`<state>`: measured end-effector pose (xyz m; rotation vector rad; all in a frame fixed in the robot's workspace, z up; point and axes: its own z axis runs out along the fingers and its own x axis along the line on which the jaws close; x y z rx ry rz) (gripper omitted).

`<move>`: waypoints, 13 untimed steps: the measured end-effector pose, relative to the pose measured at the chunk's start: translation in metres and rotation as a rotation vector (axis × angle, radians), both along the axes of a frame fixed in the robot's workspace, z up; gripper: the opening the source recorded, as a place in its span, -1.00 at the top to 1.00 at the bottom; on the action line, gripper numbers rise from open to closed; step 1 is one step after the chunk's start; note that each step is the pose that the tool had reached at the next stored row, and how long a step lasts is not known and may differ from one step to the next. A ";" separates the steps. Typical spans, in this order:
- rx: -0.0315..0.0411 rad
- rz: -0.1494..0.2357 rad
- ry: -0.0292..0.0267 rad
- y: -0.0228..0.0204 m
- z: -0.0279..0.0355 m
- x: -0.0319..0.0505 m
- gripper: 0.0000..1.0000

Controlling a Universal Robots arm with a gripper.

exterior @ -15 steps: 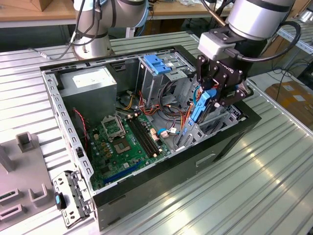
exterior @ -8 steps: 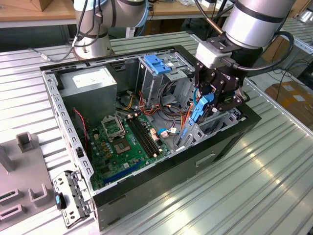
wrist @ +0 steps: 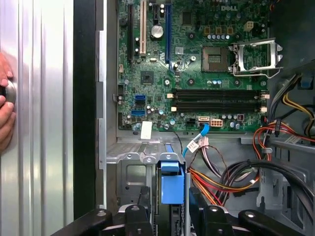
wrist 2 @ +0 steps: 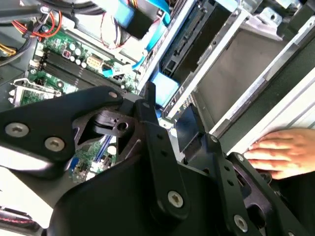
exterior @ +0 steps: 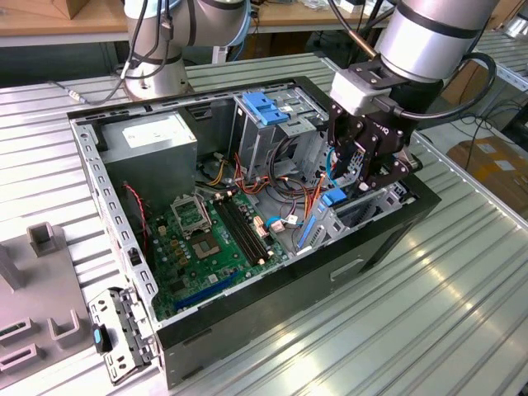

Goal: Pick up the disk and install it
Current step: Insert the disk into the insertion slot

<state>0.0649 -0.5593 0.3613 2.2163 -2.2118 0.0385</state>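
My gripper (exterior: 356, 183) reaches down into the drive bay at the corner of the open computer case (exterior: 247, 307) on the exterior view's right. The disk (wrist: 172, 187) shows between the fingers as a bright blue rail tab with a dark edge below it. It stands on edge against the metal bay wall. In the second wrist view the same blue tab of the disk (wrist 2: 165, 89) sits between the two black fingers (wrist 2: 147, 105), which stand close on either side. From the exterior view, the disk's blue tab (exterior: 332, 198) peeks out just below the gripper.
The motherboard (exterior: 206, 239) lies on the case floor, with red, orange and black cables (wrist: 221, 177) beside the bay. A light-blue latch (exterior: 266, 107) tops the rear cage. A person's hand (wrist 2: 280, 152) rests on the ribbed table outside the case wall. A grey fixture (exterior: 41, 313) sits at the exterior view's left.
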 end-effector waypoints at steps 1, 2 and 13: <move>0.0000 0.000 0.0000 0.0000 -0.0001 0.0000 0.11; 0.0003 0.000 -0.0001 0.0000 -0.0009 0.0000 0.11; -0.0001 0.000 -0.0013 0.0000 -0.0075 0.0030 0.79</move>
